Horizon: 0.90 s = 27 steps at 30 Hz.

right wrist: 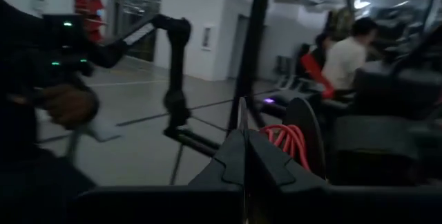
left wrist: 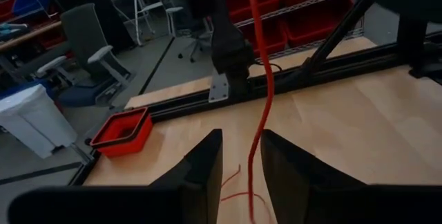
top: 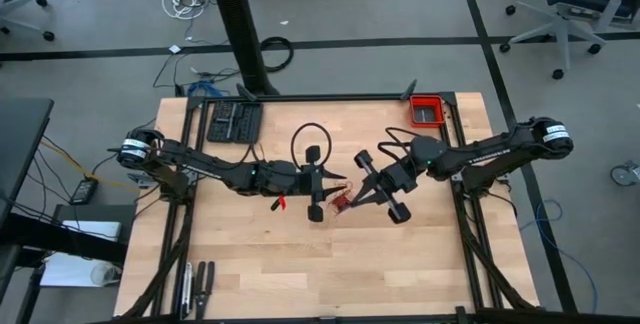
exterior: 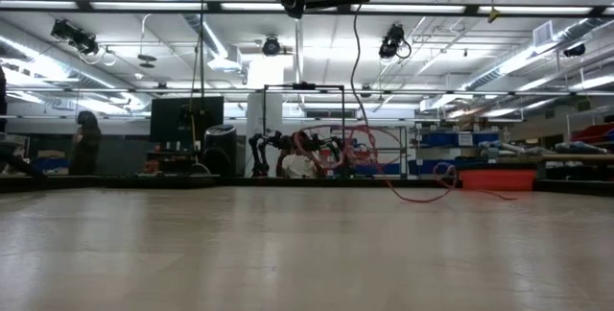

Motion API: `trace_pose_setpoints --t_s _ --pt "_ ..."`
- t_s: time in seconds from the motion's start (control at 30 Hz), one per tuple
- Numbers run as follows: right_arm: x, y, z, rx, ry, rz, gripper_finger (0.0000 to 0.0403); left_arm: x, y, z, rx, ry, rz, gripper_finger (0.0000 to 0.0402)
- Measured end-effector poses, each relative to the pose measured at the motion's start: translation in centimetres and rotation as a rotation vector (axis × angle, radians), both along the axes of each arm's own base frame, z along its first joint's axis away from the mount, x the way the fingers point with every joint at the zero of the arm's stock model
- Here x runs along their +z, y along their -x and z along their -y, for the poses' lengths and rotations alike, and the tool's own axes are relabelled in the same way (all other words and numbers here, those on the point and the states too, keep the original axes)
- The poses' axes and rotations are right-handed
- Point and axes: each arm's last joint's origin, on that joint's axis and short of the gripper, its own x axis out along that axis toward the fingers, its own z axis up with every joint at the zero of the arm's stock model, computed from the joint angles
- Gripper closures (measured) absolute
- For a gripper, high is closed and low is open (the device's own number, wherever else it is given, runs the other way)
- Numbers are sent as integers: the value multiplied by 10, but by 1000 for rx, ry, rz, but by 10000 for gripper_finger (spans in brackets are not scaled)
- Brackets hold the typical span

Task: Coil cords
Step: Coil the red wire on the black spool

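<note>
At frame centre in the high view, the left hand [top: 318,196] stands narrowly parted around the red cord [left wrist: 261,106]; the right hand [top: 372,190], just beside it, is clamped on the cord's loops above the surface [top: 300,274].

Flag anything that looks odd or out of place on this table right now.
The red cord is only half tidied: some loops are bunched at the shut right gripper, while a loose strand hangs through the open left gripper and trails onto the table. Nothing looks spilled or damaged.
</note>
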Motion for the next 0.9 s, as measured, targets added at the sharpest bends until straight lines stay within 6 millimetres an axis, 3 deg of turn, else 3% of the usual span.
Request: trace_pose_setpoints --t_s 0.4,0.53,0.67,0.9 --pt "5 1 -10 -83 8 68 402 3 0 0 9 35 33 308" --pt "6 2 -11 -83 11 80 402 1 -1 0 8 32 30 330" --pt "6 2 -11 -108 9 86 402 -8 -5 0 1 1 -8 387" --pt "7 2 -15 -179 38 115 402 -20 -13 1 2 13 8 399"
